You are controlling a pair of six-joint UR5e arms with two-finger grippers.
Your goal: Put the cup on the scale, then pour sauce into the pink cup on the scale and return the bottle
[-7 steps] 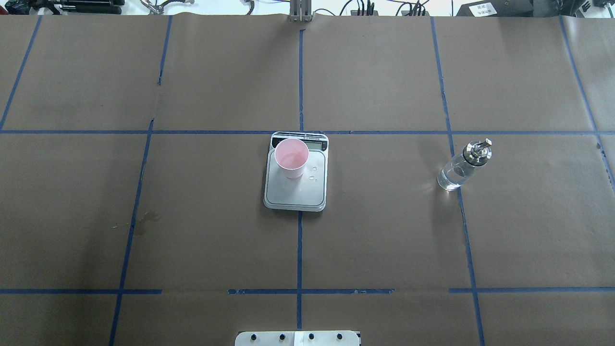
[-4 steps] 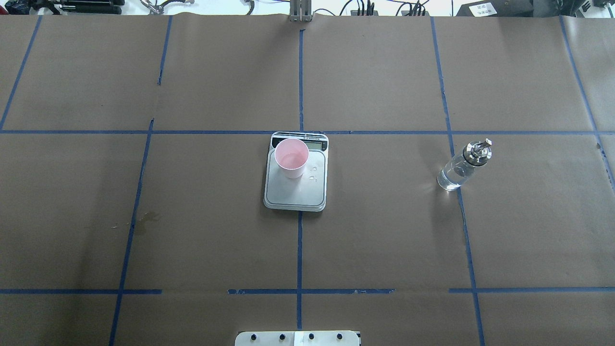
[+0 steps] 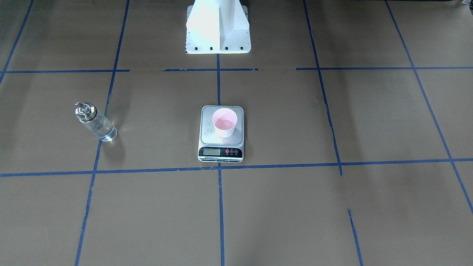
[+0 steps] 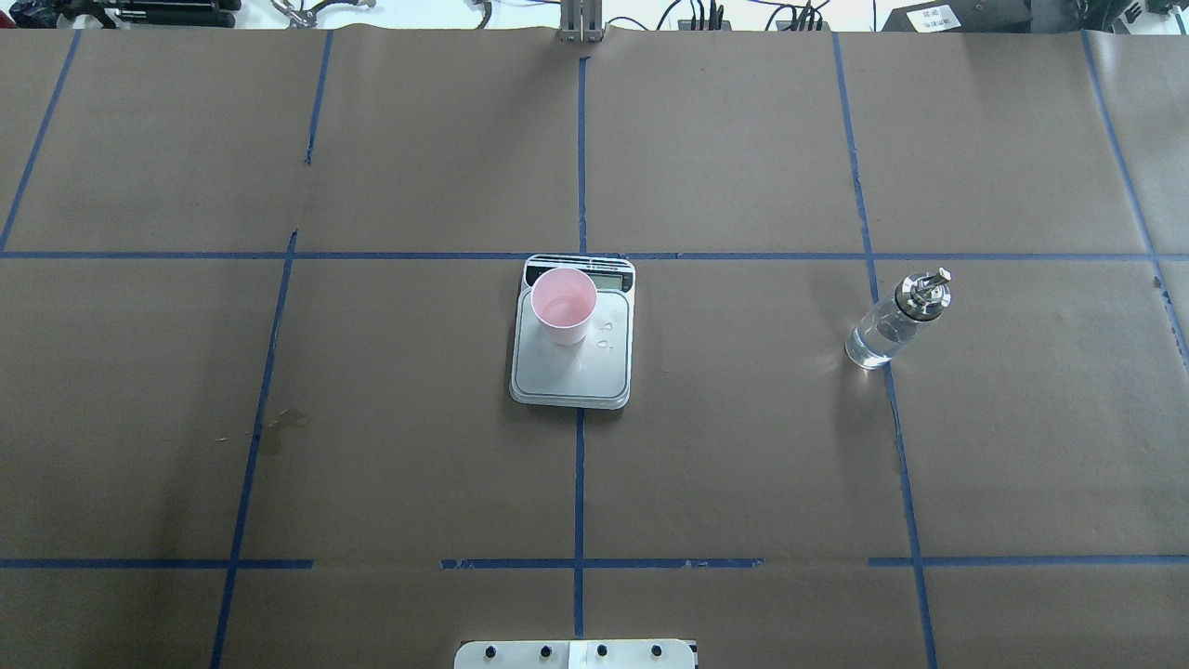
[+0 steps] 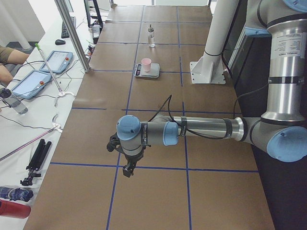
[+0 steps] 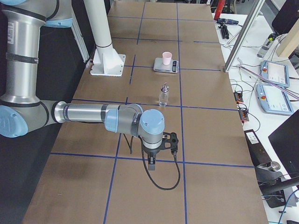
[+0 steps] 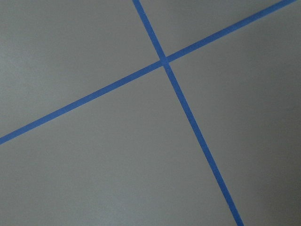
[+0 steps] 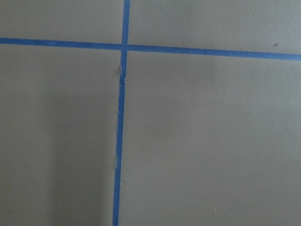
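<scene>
Left hand (image 5: 127, 168) and right hand (image 6: 152, 161) hang over opposite ends of the bench (image 4: 743, 465); both are empty, but I can't tell whether they're open or closed. The cup (image 4: 564, 302) sits on the scale (image 4: 571, 376), where drops (image 4: 606, 336) beside it could skew the reading. The bottle (image 4: 882, 330) stands well off right, axis vertical, spout aimed away from the cup.

In the middle of the table (image 4: 743, 465), straight out in front of the robot's base (image 3: 218, 29): the scale (image 4: 571, 372), display end away from the robot, with the cup (image 4: 564, 302) upright on its platform near that end and a few drops (image 4: 606, 336) just beside the cup on the robot's right. Well apart on the robot's right, upright on a tape line (image 4: 896, 418): the bottle (image 4: 896, 321). Far out past the bottle, above the table, the right gripper (image 6: 152, 163), and far out at the other end, on the robot's left, the left gripper (image 5: 127, 170).
</scene>
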